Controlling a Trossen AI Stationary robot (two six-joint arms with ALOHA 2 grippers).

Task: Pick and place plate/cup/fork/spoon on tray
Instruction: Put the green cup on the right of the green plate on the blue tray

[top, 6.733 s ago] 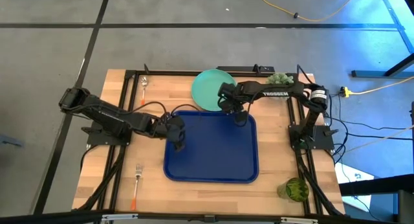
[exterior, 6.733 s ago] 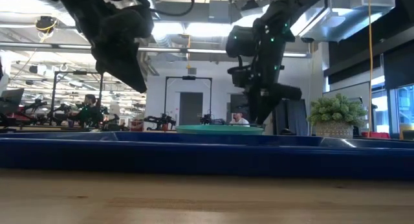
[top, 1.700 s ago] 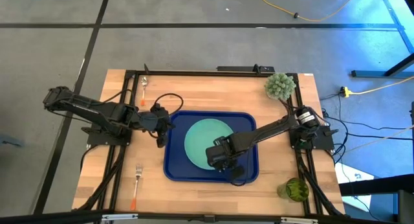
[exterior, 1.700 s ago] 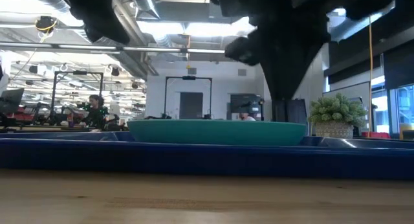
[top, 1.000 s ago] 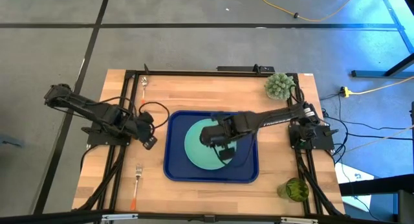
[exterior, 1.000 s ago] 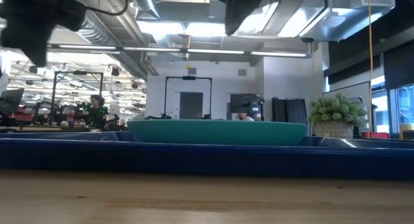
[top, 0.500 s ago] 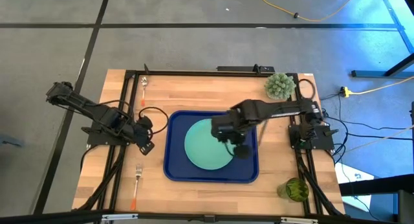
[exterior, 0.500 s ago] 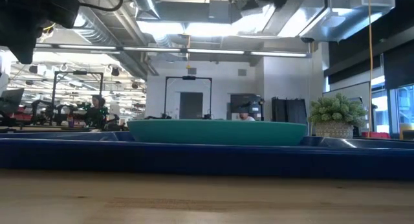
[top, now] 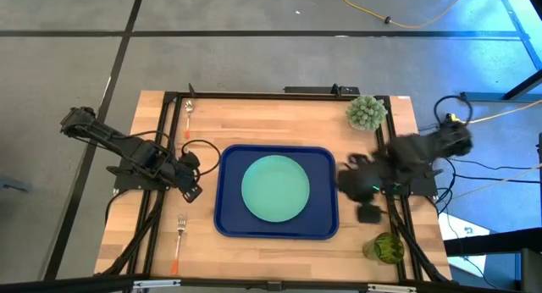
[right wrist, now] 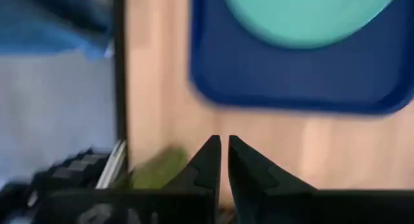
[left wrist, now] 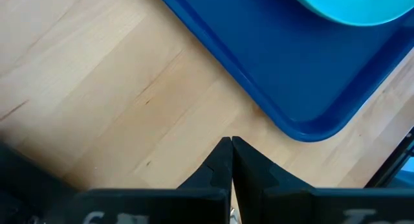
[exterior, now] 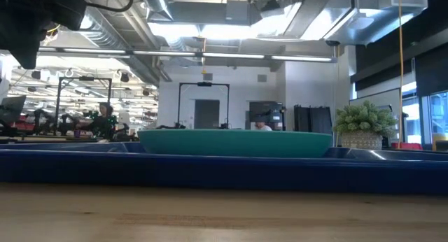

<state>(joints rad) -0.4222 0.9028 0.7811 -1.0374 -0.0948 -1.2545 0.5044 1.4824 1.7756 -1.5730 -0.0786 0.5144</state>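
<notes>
The mint-green plate (top: 275, 188) lies flat in the middle of the dark-blue tray (top: 230, 210); in the low view the plate (exterior: 234, 143) stands above the tray's rim (exterior: 224, 168). The dark-green cup (top: 388, 246) stands upright at the front right corner. At the front left lies the fork (top: 179, 234), and the spoon (top: 188, 113) is at the far left. My right gripper (top: 366, 212) hangs shut over bare table right of the tray, holding nothing. My left gripper (top: 193, 190) waits shut just left of the tray.
A spiky pale-green ball plant (top: 366, 112) stands at the far right corner. Black frame rails (top: 161, 200) run along both sides of the table. Bare wood shows between the tray and the near edge.
My right gripper has swung from above the plate toward the table's right edge and a little toward the near edge, past the tray's right rim. The plate stays where it lay on the tray.
</notes>
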